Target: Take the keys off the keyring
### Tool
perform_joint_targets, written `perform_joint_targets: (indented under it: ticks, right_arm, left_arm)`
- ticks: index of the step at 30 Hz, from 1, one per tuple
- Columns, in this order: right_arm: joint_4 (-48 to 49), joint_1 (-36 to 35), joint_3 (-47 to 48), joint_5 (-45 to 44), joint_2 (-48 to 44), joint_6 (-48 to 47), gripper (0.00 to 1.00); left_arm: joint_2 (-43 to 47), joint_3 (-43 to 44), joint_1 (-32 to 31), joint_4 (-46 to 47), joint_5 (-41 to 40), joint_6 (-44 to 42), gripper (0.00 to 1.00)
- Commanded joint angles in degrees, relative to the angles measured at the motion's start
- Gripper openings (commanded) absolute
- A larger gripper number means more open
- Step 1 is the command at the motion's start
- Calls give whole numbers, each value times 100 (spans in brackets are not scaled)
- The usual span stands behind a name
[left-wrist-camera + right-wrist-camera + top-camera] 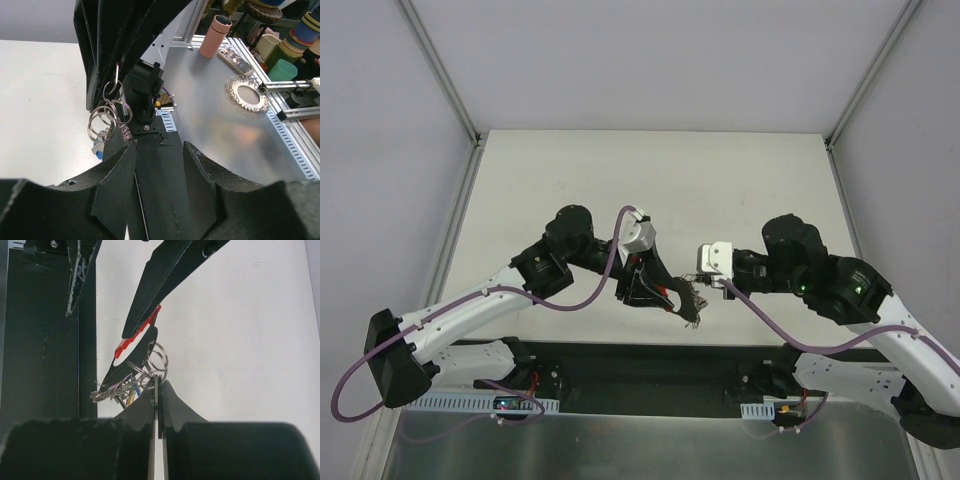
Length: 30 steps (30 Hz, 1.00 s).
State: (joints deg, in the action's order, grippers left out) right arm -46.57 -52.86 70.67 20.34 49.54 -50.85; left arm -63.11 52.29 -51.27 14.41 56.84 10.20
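Observation:
The keys (688, 306) hang as a small bunch between my two grippers, above the table's near edge. In the right wrist view the bunch (120, 390) shows blue and yellow heads and a black carabiner-like holder with a red inner edge, which lies against a left finger (155, 295). My right gripper (158, 382) is shut on the keyring (159, 356), pinched edge-on at its fingertips; it also shows from above (699, 298). My left gripper (159, 146) is open, its jaws well apart with nothing between them. Several linked rings (107, 112) hang just beyond its left fingertip (131, 150). From above, the left gripper (658, 296) sits right beside the bunch.
The black base plate (650, 365) lies just below the grippers, along the white table (650, 180). Off the table, on a metal surface, stand a pink tumbler (216, 36), a phone (235, 60), a silvery ring-shaped mat (246, 92) and stacked cups (287, 50).

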Motion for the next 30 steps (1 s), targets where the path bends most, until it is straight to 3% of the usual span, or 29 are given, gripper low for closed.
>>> perform_joint_targets:
  ticks: [1,30]
  right_arm:
    - [429,-23,-45,225,-76,-153,1]
    - [851,-22,-186,594,12,58,1]
  left_arm:
    - [124,185,55,413,188,114,44]
    - [-219,334,-156,431,-735,-369,46]
